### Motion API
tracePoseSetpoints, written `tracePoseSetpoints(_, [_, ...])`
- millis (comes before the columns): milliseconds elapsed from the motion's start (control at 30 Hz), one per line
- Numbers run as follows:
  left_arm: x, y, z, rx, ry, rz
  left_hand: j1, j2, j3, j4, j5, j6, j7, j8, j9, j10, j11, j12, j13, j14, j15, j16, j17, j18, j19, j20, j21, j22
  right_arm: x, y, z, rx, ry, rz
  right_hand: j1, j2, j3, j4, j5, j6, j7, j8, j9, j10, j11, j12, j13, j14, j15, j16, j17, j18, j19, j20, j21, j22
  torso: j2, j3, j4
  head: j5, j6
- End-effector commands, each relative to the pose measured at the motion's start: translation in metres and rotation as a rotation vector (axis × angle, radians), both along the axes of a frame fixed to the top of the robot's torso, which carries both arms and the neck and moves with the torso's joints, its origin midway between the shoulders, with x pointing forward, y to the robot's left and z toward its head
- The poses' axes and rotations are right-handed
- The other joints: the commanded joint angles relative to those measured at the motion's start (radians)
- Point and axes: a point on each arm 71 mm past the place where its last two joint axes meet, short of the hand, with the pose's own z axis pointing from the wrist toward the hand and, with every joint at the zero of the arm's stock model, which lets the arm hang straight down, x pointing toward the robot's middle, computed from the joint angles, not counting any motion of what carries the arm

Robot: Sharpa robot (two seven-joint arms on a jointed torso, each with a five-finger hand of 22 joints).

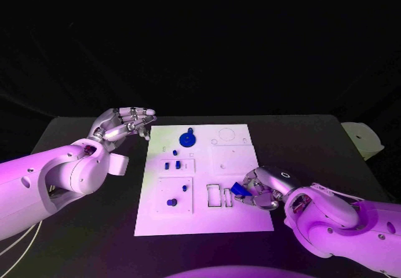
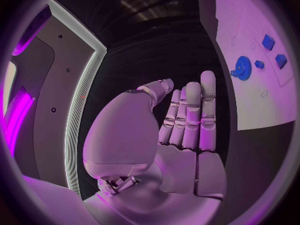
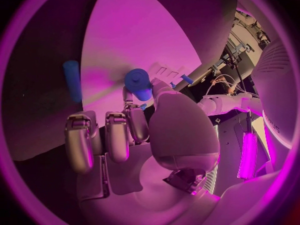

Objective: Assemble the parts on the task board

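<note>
Right hand (image 1: 266, 190) pinching blue part (image 1: 238, 189), part half hidden, left hand (image 1: 125, 123) empty, fingers straight

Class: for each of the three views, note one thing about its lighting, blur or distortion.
Head view: magenta light tints the task board. Left wrist view: fisheye bends the board's straight edge. Right wrist view: the blue part the right hand pinches looks soft, close to the lens.

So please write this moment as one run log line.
right hand: holds blue part over task board | left hand: empty, beside board | blue gear: on board
</note>
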Motion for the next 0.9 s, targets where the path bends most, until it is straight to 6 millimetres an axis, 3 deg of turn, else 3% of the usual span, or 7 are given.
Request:
tracePoseSetpoints(33, [-0.001,-0.002,0.001,-0.013,-0.006,-0.016,-0.004,0.008,-0.007,0.0,0.004,-0.004,-0.001,0.006,-0.001,-0.007,0.001,0.006,0.001,-0.007,0.0,0.002,-0.002,0.006,0.0,0.006,-0.006,-0.002,-0.001,0.001,0.011,0.097,-0.047,-0.043,0.026,0.026,0.005,0.002,0.005,0.041,-0.031,0.037,0.025,0.009,-0.003,0.01,0.09,0.091,-0.01,0.004,0.185,-0.007,0.105,-0.01,0.004,0.263,-0.001,-0.0006,0.0009,-0.002,0.002])
tracePoseSetpoints(267, [0.0,-0.004,0.001,-0.014,-0.005,-0.019,-0.004,0.008,-0.007,0.0,0.004,-0.004,-0.001,0.006,-0.001,-0.007,0.001,0.006,0.001,-0.007,0.0,0.002,-0.002,0.006,0.0,0.006,-0.006,-0.002,-0.003,0.017,0.018,0.164,0.004,-0.025,0.008,0.034,0.004,0.004,0.014,0.046,-0.035,0.046,0.031,0.016,-0.007,0.021,0.098,0.092,-0.013,0.007,0.191,-0.007,0.105,-0.014,0.004,0.263,0.0,-0.0003,0.0012,-0.004,0.002])
tracePoseSetpoints(433, [0.0,-0.006,0.001,-0.018,-0.004,-0.023,-0.004,0.008,-0.007,0.0,0.004,-0.004,-0.001,0.006,-0.001,-0.007,0.001,0.006,0.001,-0.007,0.0,0.002,-0.002,0.006,0.0,0.006,-0.006,-0.002,0.0,0.031,0.01,0.166,0.094,0.009,-0.013,0.048,0.004,0.004,0.021,0.051,-0.039,0.053,0.035,0.019,-0.01,0.022,0.1,0.095,-0.016,0.013,0.203,-0.007,0.105,-0.017,0.004,0.263,0.0,-0.0016,0.0007,-0.003,0.002])
tracePoseSetpoints(533, [-0.001,-0.007,0.001,-0.02,-0.003,-0.026,-0.004,0.008,-0.007,0.0,0.004,-0.004,-0.001,0.006,-0.001,-0.007,0.001,0.006,0.001,-0.007,0.0,0.002,-0.002,0.006,0.0,0.006,-0.006,-0.002,0.001,0.037,0.005,0.157,0.129,0.021,-0.03,0.05,-0.001,0.005,0.022,0.053,-0.039,0.056,0.038,0.02,-0.011,0.024,0.102,0.095,-0.017,0.015,0.207,-0.007,0.105,-0.018,0.004,0.263,0.001,-0.0021,0.0037,-0.004,0.002])
tracePoseSetpoints(900, [-0.001,-0.008,0.001,-0.021,-0.002,-0.028,-0.005,0.009,-0.007,0.001,0.004,-0.004,-0.001,0.007,-0.001,-0.009,0.001,0.008,0.001,-0.007,0.0,0.003,-0.002,0.006,0.0,0.006,-0.007,-0.002,0.004,0.052,-0.006,0.106,0.183,0.049,-0.131,0.068,-0.04,0.006,-0.011,0.06,-0.045,0.077,0.05,0.03,-0.015,0.034,0.113,0.101,-0.02,0.029,0.237,-0.007,0.105,-0.022,0.004,0.263,0.0,-0.0012,0.0015,0.003,-0.002])
